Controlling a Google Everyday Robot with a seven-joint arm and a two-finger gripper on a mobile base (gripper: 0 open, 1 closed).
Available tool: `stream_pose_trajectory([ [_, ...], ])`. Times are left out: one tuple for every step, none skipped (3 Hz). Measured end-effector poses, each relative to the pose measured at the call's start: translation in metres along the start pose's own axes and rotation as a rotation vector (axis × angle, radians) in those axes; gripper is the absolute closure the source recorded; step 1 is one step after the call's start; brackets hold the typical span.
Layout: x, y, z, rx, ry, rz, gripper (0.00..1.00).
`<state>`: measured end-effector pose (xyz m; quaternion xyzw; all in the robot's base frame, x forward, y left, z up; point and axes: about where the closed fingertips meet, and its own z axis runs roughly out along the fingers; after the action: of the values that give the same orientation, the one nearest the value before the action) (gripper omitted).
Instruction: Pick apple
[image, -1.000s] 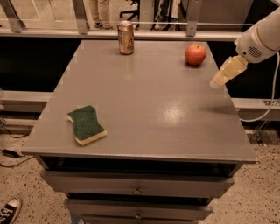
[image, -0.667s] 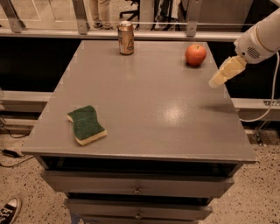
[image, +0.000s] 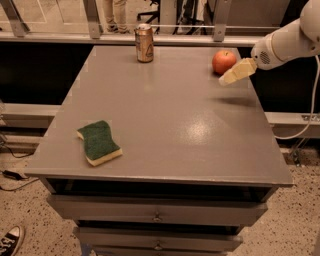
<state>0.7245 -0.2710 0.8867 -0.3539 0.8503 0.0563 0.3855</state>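
Gripper (image: 225, 80) moved nearer apple (image: 224, 62), just beside it | grip state unclear | can (image: 144, 43), sponge (image: 99, 142) well apart

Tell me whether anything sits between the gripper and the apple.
Nothing visible does. The gripper hovers above the table, close to the right of the apple, with no object between them. The drink can stands well to the left; the sponge lies front left.

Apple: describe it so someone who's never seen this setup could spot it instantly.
On the grey table, look to the far right corner as the camera sees it. The apple sits there, close beside the gripper, which hovers at that edge. It is the only round, red-orange thing; the can is a metal cylinder, the sponge flat and green.
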Motion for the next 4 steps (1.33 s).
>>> stream_pose_trajectory([
  [-0.015,-0.028,0.047,0.073,-0.061,0.068,0.0],
  [-0.022,-0.052,0.071,0.13,-0.099,0.114,0.0],
  [-0.023,-0.063,0.087,0.144,-0.121,0.174,0.15],
  [-0.025,-0.063,0.096,0.128,-0.137,0.226,0.45],
])
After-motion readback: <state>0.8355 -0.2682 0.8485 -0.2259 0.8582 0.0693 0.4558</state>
